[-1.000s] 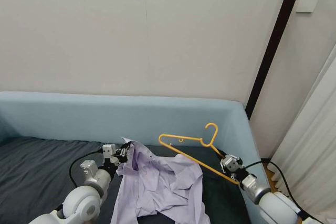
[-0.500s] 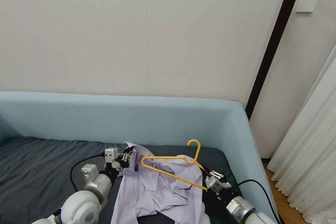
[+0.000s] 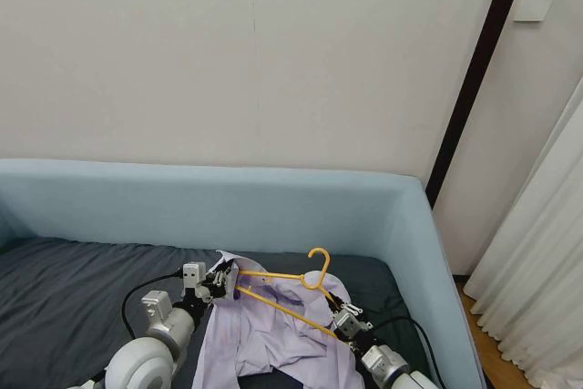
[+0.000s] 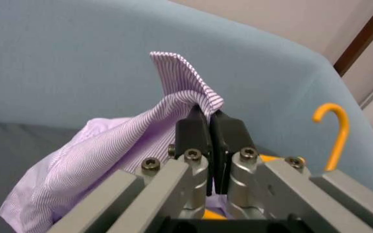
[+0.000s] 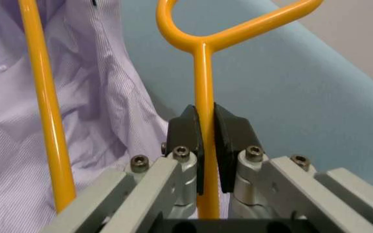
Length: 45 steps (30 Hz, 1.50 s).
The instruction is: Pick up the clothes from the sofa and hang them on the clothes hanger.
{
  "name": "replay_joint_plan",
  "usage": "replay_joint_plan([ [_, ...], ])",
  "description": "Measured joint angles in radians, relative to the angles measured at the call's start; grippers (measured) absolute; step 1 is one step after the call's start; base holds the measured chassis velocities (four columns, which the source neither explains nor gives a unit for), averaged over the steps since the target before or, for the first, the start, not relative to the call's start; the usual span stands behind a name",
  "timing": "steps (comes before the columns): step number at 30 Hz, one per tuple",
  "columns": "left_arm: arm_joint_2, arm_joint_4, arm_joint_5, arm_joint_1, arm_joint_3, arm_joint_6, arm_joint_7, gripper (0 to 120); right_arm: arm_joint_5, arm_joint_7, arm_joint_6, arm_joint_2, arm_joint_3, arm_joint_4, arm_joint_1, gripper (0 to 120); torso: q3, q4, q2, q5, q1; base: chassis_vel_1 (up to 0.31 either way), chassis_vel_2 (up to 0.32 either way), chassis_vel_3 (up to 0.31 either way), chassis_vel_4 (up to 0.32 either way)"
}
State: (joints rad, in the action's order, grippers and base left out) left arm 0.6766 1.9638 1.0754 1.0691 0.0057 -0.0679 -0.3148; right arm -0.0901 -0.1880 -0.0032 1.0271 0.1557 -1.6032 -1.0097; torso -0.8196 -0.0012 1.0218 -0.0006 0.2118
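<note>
Count: 1 shirt [image 3: 273, 339], pale purple with fine stripes; 1 yellow hanger [image 5: 201, 73]; 1 sofa [image 3: 273, 207] with a light blue back and a dark grey seat; 2 claws, both engaged.

The shirt lies crumpled on the sofa seat toward its right end, with 1 edge lifted. The left claw [image 3: 217, 280] is at that raised edge. The left wrist view gives the grip in detail: the 2 fingers [image 4: 193, 132] are pressed together with a fold of striped cloth pinched between them, and a point of cloth stands up above the tips. The hanger's hook [image 4: 339, 138] appears beyond, against the sofa back.

The right claw [image 3: 339, 318] sits low over the shirt near the sofa's right end. The right wrist view shows it clamped on a yellow rod of the hanger that runs up to the hook, with 1 more rod crossing the shirt beside it.

In the head view the hanger is held tilted above the shirt, its far end close to the left claw. Whether that end touches the cloth cannot be told.
</note>
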Motion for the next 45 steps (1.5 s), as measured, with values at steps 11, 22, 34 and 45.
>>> replay_joint_plan([
  [11, 0.002, 0.010, -0.005, -0.007, 0.014, 0.003, -0.005, 0, 0.006, -0.043, -0.021, 0.049, 0.051, 0.047, 0.071, 4, 0.000, 0.0001, 0.000, 0.0000, 0.000, 0.000, 0.000, 0.000, 0.000],
  [22, 0.007, 0.004, 0.004, -0.084, 0.062, 0.022, -0.020, 0, -0.039, -0.062, -0.029, 0.104, 0.119, 0.096, 0.141, 4, 0.000, 0.0002, 0.000, -0.0001, 0.000, 0.000, 0.000, 0.000, 0.000],
  [34, 0.009, 0.046, 0.004, -0.080, 0.071, 0.036, -0.037, 0, -0.052, -0.119, -0.106, 0.150, 0.131, 0.122, 0.189, 4, 0.000, -0.0001, 0.000, -0.0001, 0.000, 0.000, 0.000, 0.000, 0.000],
  [45, 0.007, 0.082, -0.003, -0.040, 0.042, 0.042, -0.049, 0, -0.077, -0.132, -0.124, 0.111, 0.132, 0.114, 0.224, 4, 0.000, 0.0000, 0.000, 0.0000, 0.000, 0.000, 0.000, 0.000, 0.000],
])
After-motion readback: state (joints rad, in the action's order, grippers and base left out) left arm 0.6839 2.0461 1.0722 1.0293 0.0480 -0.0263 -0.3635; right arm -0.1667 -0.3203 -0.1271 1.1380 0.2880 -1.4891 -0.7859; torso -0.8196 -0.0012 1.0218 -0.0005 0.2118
